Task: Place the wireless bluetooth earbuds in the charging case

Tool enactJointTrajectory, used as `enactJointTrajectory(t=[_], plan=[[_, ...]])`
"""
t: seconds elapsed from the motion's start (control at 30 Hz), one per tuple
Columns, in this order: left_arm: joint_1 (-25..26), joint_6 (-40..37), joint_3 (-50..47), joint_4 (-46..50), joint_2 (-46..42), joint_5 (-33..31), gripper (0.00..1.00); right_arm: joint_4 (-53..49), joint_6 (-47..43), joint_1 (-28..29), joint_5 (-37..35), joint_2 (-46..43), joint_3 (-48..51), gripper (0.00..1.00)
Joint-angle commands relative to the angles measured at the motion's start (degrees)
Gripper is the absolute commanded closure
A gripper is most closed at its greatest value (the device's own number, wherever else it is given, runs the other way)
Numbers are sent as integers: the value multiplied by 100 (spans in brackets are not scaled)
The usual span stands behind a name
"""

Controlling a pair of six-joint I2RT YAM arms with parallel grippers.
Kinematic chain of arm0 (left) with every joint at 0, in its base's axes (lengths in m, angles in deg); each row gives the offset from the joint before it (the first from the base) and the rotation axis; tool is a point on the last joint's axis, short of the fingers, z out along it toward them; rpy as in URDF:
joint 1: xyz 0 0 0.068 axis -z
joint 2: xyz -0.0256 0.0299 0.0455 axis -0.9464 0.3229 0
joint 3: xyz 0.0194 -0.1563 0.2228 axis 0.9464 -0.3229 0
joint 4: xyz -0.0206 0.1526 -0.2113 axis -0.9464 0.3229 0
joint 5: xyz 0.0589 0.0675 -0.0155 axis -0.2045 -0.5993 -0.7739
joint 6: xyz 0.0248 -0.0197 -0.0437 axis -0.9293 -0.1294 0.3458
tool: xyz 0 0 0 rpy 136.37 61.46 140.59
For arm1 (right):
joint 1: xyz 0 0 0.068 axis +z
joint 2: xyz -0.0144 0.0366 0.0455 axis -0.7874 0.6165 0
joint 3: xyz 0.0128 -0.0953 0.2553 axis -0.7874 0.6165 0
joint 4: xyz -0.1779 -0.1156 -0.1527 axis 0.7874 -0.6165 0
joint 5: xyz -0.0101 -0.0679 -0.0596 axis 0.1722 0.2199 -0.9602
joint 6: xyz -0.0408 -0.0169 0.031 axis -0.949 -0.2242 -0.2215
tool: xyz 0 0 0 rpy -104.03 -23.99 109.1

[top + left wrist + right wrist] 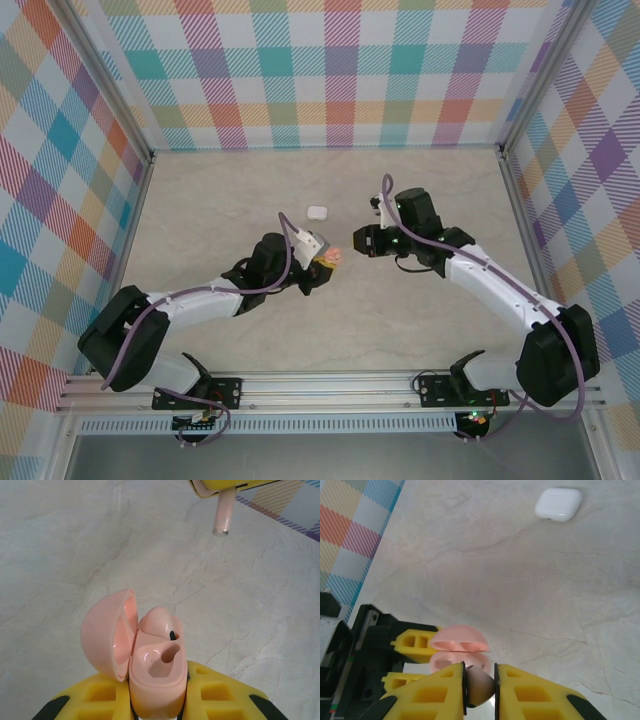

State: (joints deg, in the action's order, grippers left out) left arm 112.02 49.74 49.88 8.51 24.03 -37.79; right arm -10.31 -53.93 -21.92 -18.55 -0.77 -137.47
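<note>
My left gripper (159, 700) is shut on a pink charging case (156, 682), held off the table with its lid (106, 636) swung open to the left. One pink earbud (156, 621) sits in the far socket; the near socket (168, 655) is empty. My right gripper (480, 682) is shut on a second pink earbud (481, 687), whose stem (223, 511) hangs down a short way beyond the case without touching it. From above, the case (328, 259) and the right gripper (356, 243) are close together at the table's middle.
A small closed white case (317, 212) lies on the marble table (240, 190) behind the grippers, also seen far off (559, 503). Checked walls and metal rails bound the table on three sides.
</note>
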Motion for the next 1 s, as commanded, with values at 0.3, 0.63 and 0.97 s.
enactJointTrajectory(t=[0.3, 0.63, 0.97], plan=[[42, -554, 109, -692, 127, 470, 95, 5, -539, 526, -307, -188, -220, 78], [47, -652, 129, -763, 82, 611, 95, -54, -680, 741, -725, -242, -255, 77], [51, -658, 119, -826, 52, 626, 95, -190, -809, 922, -904, -105, -365, 76]])
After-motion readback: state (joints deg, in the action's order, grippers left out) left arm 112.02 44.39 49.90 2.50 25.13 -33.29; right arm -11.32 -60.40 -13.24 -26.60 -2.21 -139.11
